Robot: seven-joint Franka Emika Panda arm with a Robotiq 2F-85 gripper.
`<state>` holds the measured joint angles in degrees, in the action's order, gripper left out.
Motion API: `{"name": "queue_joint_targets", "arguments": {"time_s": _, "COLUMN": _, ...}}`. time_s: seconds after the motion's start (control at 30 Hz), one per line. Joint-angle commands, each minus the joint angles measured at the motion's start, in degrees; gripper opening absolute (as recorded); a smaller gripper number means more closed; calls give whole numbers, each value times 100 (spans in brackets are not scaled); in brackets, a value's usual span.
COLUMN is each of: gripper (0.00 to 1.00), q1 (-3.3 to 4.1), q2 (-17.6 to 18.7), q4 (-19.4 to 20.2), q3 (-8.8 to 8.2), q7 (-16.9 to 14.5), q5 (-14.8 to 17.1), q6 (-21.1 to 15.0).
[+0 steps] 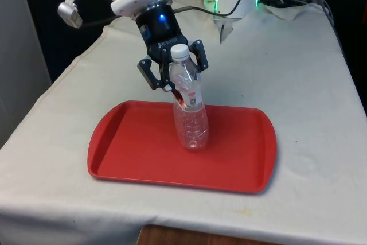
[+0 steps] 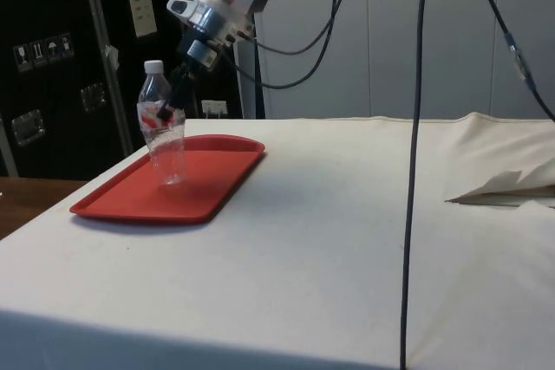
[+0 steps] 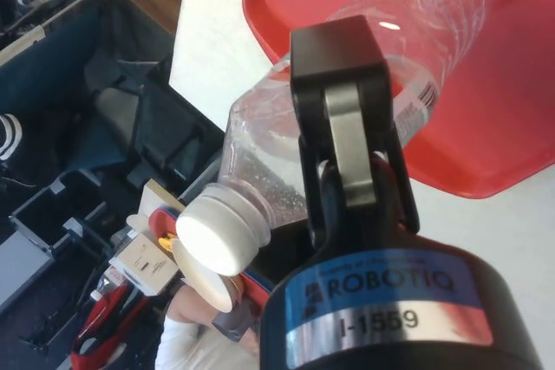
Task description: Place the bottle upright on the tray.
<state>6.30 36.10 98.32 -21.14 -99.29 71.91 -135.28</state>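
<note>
One clear plastic bottle (image 1: 190, 110) with a white cap stands on the red tray (image 1: 120, 153) in the front view, near the middle. It looks upright, or almost. The black gripper (image 1: 178, 81) is up by the bottle's top half, with one finger on each side of it. The fingers look pressed against the bottle, so I think it is clamped on it. I see no water inside, so it should be very light. The thin walls can squash if they are squeezed hard, and the smooth plastic may slip. A good place to hold it is the top half, under the cap, where the gripper is now.

From the side view, the bottle (image 2: 163, 127) has its base down on the tray (image 2: 208, 184), close to the tray's middle. The gripper (image 2: 173, 97) comes in at a slant from above. This view shows the base touching the tray, which is harder to judge from the front.

Up close in the wrist view, one finger (image 3: 347, 145) lies flat across the bottle (image 3: 381, 67). The white cap (image 3: 217, 236) shows well here. Past the table edge I can see boxes and tools on the floor.
</note>
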Motion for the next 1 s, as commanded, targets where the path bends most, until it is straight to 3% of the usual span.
{"name": "queue_joint_targets", "arguments": {"time_s": 0.0, "gripper": 33, "q1": -29, "q2": 34, "q4": -40, "q3": 23, "q7": -46, "q5": 57, "q6": -6}}
{"name": "queue_joint_targets", "arguments": {"time_s": 0.2, "gripper": 33, "q1": -23, "q2": 46, "q4": -34, "q3": 6, "q7": -172, "q5": 178, "q6": 0}}
{"name": "queue_joint_targets", "arguments": {"time_s": 0.8, "gripper": 33, "q1": 0, "q2": 34, "q4": -6, "q3": -23, "q7": -155, "q5": 132, "q6": 29}}
{"name": "queue_joint_targets", "arguments": {"time_s": 0.97, "gripper": 33, "q1": 40, "q2": 80, "q4": -52, "q3": -46, "q7": -229, "q5": 126, "q6": -109}}
